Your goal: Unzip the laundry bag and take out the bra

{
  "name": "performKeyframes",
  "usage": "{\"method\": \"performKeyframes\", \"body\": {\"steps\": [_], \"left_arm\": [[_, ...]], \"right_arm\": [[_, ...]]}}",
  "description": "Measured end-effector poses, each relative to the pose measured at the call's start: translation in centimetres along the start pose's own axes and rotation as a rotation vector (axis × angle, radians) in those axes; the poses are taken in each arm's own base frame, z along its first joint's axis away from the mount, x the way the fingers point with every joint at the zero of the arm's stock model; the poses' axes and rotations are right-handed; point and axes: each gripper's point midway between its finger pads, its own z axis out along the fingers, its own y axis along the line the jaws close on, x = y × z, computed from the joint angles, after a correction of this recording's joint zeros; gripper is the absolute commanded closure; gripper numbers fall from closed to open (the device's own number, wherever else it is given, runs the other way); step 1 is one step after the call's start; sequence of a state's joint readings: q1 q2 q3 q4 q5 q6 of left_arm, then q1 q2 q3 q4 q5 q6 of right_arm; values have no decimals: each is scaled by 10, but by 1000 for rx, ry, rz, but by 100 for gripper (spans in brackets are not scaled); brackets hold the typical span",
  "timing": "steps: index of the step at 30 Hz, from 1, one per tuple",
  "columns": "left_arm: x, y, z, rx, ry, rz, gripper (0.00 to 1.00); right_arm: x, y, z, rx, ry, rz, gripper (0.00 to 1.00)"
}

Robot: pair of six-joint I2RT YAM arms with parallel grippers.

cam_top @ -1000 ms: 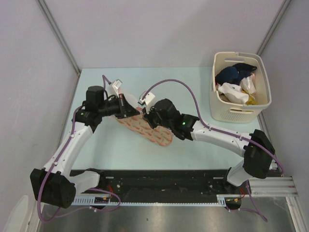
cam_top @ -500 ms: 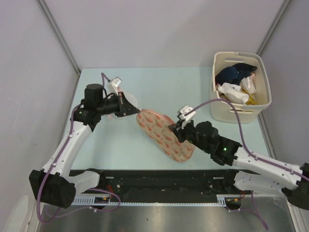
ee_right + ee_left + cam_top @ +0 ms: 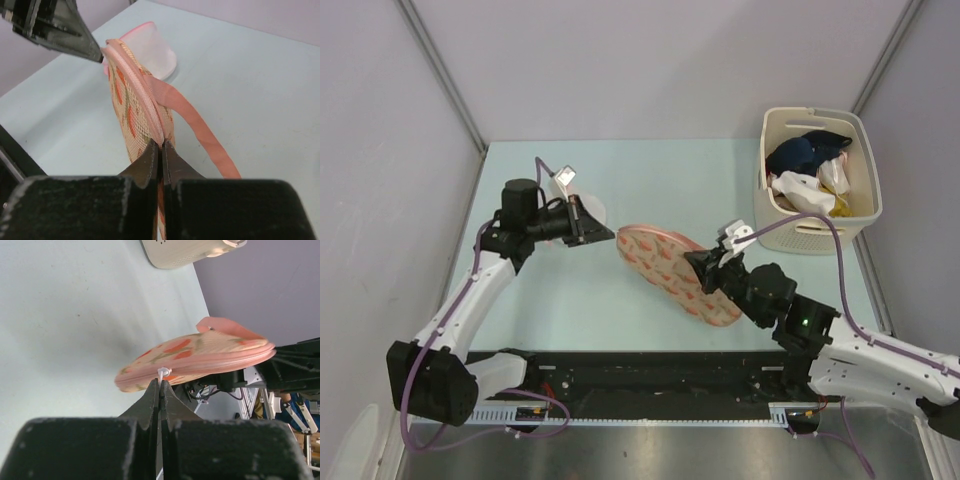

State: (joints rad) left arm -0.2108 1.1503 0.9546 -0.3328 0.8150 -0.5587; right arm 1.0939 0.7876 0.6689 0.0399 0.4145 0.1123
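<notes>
we count one laundry bag (image 3: 675, 272): an oval, flattish mesh pouch, cream-peach with orange-red print and a pink zip edge. it is held on edge between the two arms, over the pale mint table (image 3: 650, 170). our left gripper (image 3: 161, 382) is pressed together on the small white zip pull (image 3: 163, 372). our right gripper (image 3: 160, 146) pinches the pink rim at the opposite end, beside one flat pink loop (image 3: 200, 125). one slotted cream plastic basket (image 3: 810, 232) holds crumpled navy and white garments (image 3: 795, 153). one round white cloth (image 3: 152, 50) with a pink edge lies near the left gripper.
</notes>
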Motion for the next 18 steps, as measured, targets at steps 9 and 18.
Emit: {"method": "performKeyframes", "body": {"steps": [9,18], "left_arm": [[8,-4,5,66,35,-10,100],[16,4,9,56,55,-32,100]], "right_arm": [[-30,-34,-15,90,-140,141,100],[-25,-39,-10,86,-142,220,100]]}}
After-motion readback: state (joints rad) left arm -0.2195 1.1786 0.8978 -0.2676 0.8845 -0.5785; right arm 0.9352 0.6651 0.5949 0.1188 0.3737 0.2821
